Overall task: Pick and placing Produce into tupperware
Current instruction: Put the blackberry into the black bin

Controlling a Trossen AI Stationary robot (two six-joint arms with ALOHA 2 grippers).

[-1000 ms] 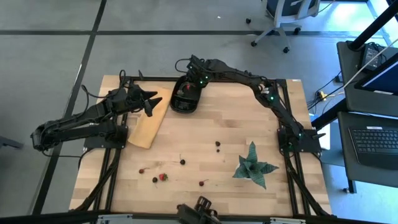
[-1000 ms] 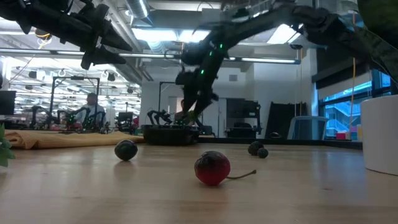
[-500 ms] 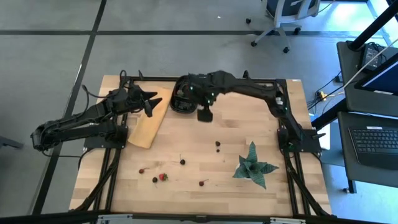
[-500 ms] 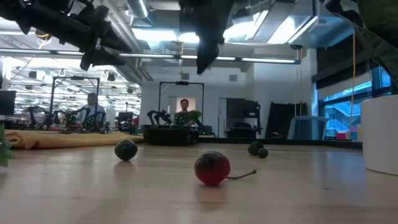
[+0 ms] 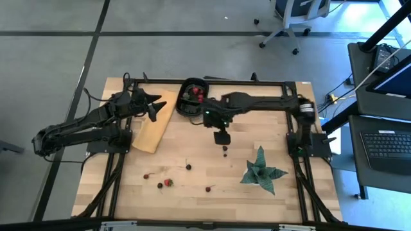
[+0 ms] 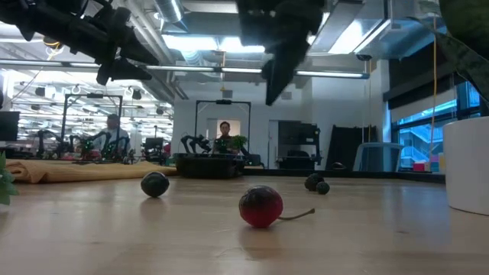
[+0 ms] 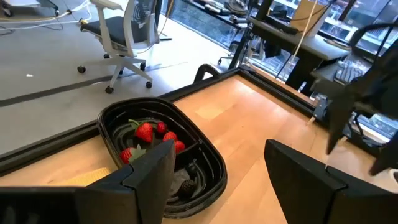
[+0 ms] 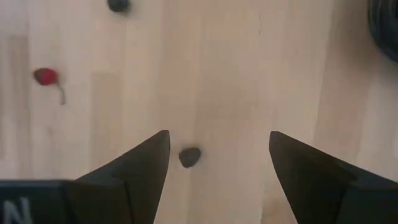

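Between my right hand's [image 5: 222,138] two fingers, which stand wide apart and hold nothing, a dark berry [image 8: 189,156] lies on the bare desk [image 5: 257,122] straight below me. I hover over it without touching it or the wood. My guess is that this berry is the next to be picked, so the step in hand is a descent onto it.

Just beyond that berry, toward the desk's near edge, lies a second dark one [image 5: 225,153], and farther out a scatter is left to collect: a red cherry with a stem [image 8: 45,76], a strawberry [image 5: 169,182], and several more dark berries [image 5: 188,167], all well apart from one another. The green spiky plant [image 5: 263,171] stands off to one side of them.

Behind my right hand, near the far edge, sits the tupperware [image 5: 182,106]. It already holds a few strawberries [image 7: 144,132] and at least one dark piece, so part of the job is done; I judge more remains than is finished.

Farther off, my left hand [image 5: 150,104] waits raised over the tan cloth [image 5: 149,133], its fingers spread and empty, looking toward the tub.
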